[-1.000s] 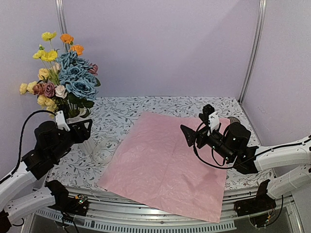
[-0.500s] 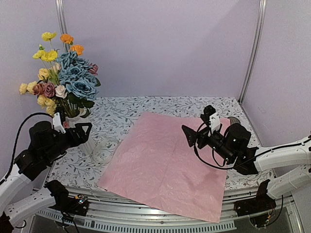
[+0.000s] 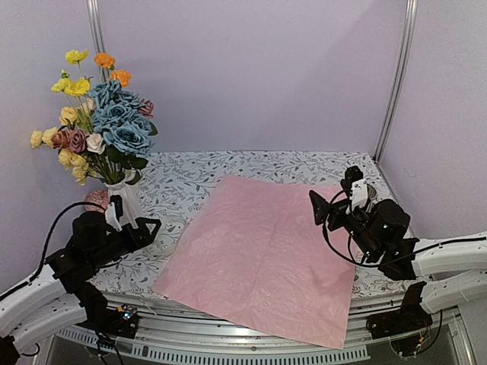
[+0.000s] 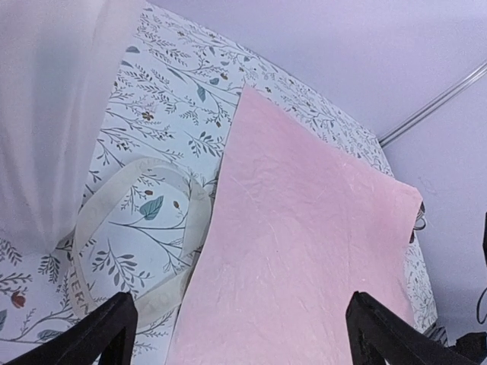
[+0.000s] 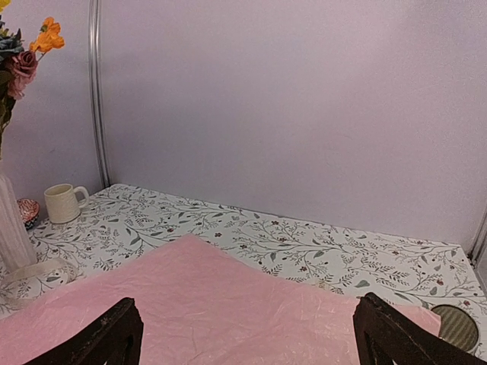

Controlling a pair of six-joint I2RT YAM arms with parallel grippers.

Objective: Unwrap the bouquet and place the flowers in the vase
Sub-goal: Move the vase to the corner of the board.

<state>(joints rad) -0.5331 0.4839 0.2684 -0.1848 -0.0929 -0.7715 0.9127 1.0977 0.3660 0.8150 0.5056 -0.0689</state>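
The flowers (image 3: 103,122), blue, pink, yellow and orange blooms, stand upright in the white ridged vase (image 3: 124,199) at the far left. The bouquet's pink wrapping paper (image 3: 266,251) lies spread flat in the middle of the table, with the cream ribbon (image 4: 194,228) loose between it and the vase. My left gripper (image 3: 134,222) is open and empty, low beside the vase's base, apart from it. In the left wrist view, the gripper (image 4: 240,331) looks over the paper's (image 4: 304,228) left edge. My right gripper (image 3: 335,194) hovers open and empty over the paper's right corner.
A cream mug (image 5: 62,203) and a small red-rimmed cup (image 5: 29,211) stand behind the vase (image 5: 11,228) near the back left wall. A round grey striped disc (image 5: 456,327) lies at the paper's far right corner. Walls close in the back and right.
My left arm has dropped away from the vase toward the near edge, its jaws spreading fully. My right arm has drawn back to the right.
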